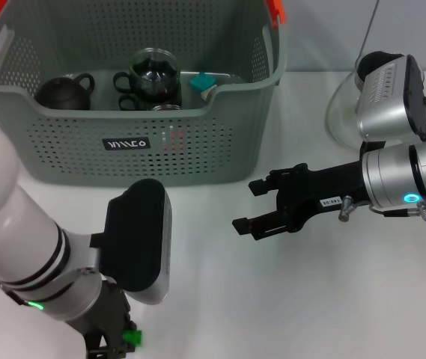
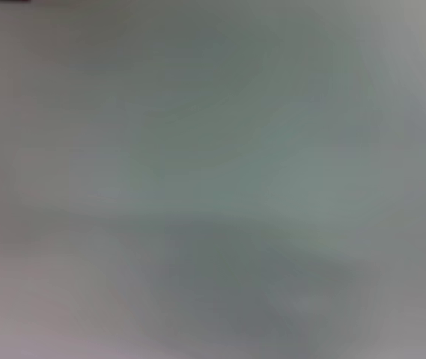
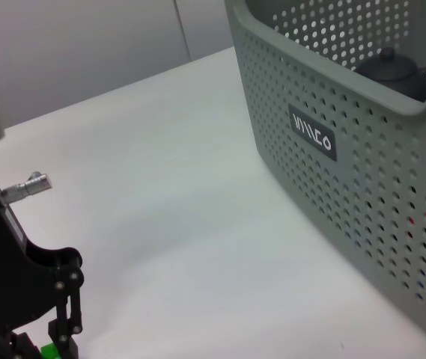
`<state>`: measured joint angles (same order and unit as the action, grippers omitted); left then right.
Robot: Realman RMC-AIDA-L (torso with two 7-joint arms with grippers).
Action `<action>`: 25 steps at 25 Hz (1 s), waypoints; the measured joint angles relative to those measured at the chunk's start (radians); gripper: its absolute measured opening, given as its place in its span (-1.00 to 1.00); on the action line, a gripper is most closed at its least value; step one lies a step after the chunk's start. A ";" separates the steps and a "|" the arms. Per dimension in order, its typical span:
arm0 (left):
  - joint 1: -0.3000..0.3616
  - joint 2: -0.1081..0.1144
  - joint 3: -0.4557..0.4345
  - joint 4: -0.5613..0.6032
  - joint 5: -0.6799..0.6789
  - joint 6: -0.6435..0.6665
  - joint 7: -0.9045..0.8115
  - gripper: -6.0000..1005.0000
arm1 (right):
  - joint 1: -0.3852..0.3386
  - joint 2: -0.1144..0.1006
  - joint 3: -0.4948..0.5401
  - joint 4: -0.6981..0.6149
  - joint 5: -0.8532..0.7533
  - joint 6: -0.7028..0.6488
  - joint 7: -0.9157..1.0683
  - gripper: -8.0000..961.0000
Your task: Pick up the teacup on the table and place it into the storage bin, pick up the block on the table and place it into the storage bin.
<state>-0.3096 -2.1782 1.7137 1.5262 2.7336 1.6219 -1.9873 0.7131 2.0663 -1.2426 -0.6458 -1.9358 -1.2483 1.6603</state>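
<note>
1 storage bin [image 1: 70, 149] sitting on the table [image 1: 287, 299], holding 1 dark teapot [image 1: 61, 93], 1 glass pot [image 1: 156, 73], 1 teal block [image 1: 201, 82]. 2 orange clips [image 1: 274, 10] showing. 1 green block [image 1: 131, 337] by left gripper [image 1: 111, 345]; 2 grippers showing, incl. right gripper [image 1: 254, 208].

The storage bin [image 1: 63, 142] carried 1 small black label [image 1: 126, 143] on its front wall, just below the rim, with white stylised lettering that could not be read with certainty. A small white tag [image 1: 331, 202] on the right arm's black pincer mount held characters too small to read.
</note>
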 joint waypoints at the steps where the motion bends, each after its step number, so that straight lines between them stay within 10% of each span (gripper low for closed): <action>1: 0.002 0.000 -0.004 0.012 -0.007 0.006 -0.002 -0.45 | 0.000 0.000 0.000 0.000 0.000 0.000 0.000 0.84; 6: 0.003 0.001 -0.164 0.160 -0.232 0.094 -0.054 -0.62 | 0.000 0.000 0.000 0.000 0.000 0.000 0.001 0.84; 10: -0.066 0.010 -0.563 0.225 -0.659 0.114 -0.103 -0.62 | -0.002 0.000 0.000 0.002 0.000 -0.001 -0.006 0.84; 15: -0.275 0.042 -0.904 -0.028 -0.859 -0.096 -0.067 -0.61 | -0.001 0.002 -0.005 0.001 0.000 -0.006 -0.009 0.84; 21: -0.436 0.143 -0.866 -0.448 -0.769 -0.318 -0.058 -0.58 | -0.001 0.006 -0.006 0.000 0.000 -0.009 -0.011 0.84; 25: -0.445 0.126 -0.840 -0.465 -0.707 -0.393 -0.058 -0.45 | -0.001 0.005 -0.002 -0.001 0.000 -0.013 -0.011 0.84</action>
<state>-0.7549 -2.0526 0.8741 1.0612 2.0269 1.2291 -2.0451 0.7126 2.0716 -1.2441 -0.6468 -1.9358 -1.2618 1.6494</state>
